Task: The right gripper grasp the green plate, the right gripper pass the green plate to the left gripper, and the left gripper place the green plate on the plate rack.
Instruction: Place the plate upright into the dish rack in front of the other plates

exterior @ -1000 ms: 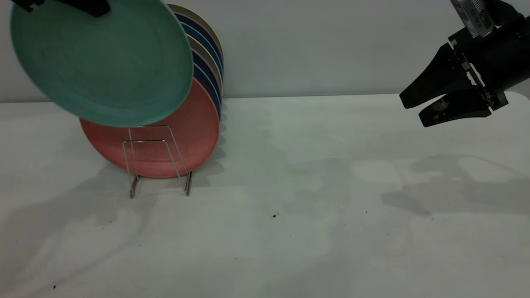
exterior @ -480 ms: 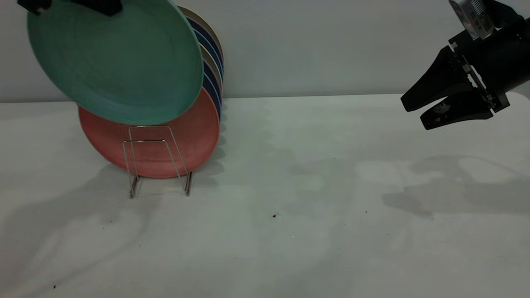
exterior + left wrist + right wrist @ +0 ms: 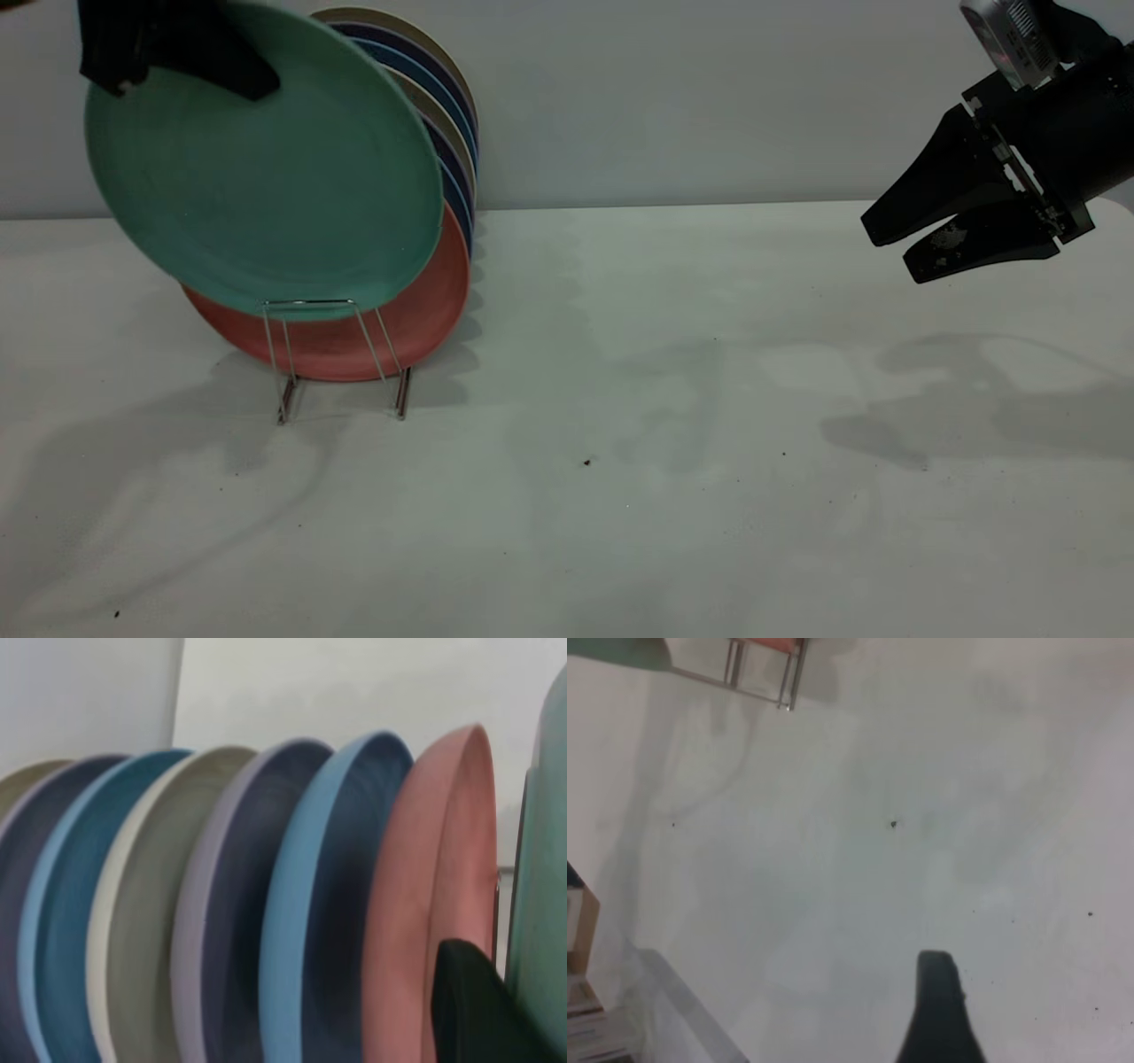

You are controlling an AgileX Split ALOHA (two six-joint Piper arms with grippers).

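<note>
Exterior view: the left gripper point(image 3: 168, 53), cut off at the frame's top, clamps the green plate point(image 3: 266, 168) tilted above the plate rack point(image 3: 341, 354), hiding most of the pink plate point(image 3: 416, 319); the right gripper point(image 3: 895, 248) hangs wide open, its silvery label unreadable.

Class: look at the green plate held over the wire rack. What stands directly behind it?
Behind the green plate, held by the left hand, a salmon-pink plate stands in the plate rack; more plates follow. Their lower parts are covered.
</note>
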